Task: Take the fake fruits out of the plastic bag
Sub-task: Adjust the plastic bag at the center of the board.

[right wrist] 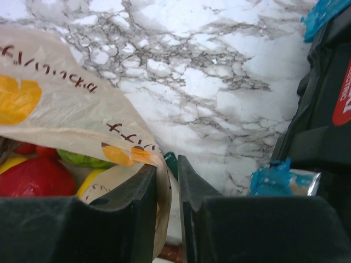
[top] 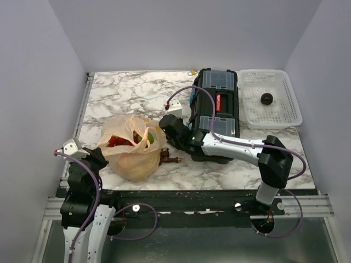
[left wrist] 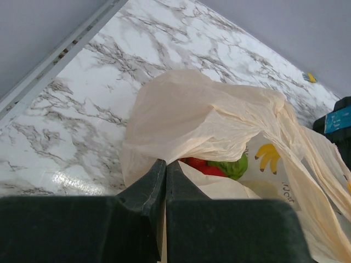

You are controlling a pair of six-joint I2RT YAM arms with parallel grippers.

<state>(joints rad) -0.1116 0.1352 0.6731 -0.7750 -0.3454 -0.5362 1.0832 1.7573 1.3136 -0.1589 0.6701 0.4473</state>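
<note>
Thin, crinkly, translucent peach-orange plastic bag (top: 131, 159) lying left of centre on the white marbled worktop (top: 126, 90). The left hand (left wrist: 164, 167) is closed, apparently pinching the film at the bag's near-left edge. The right hand (right wrist: 167, 167) is closed narrowly on the printed rim. The film is light, limp and slippery, so it is best held at opposite rim edges and spread. Count: one bag. Through its mouth show glossy plastic fake fruits (left wrist: 216, 166), hard, light and likely to roll: several red fruits (right wrist: 33, 178), one green fruit (right wrist: 82, 160), one yellow fruit (right wrist: 10, 163). Any others are hidden.
</note>
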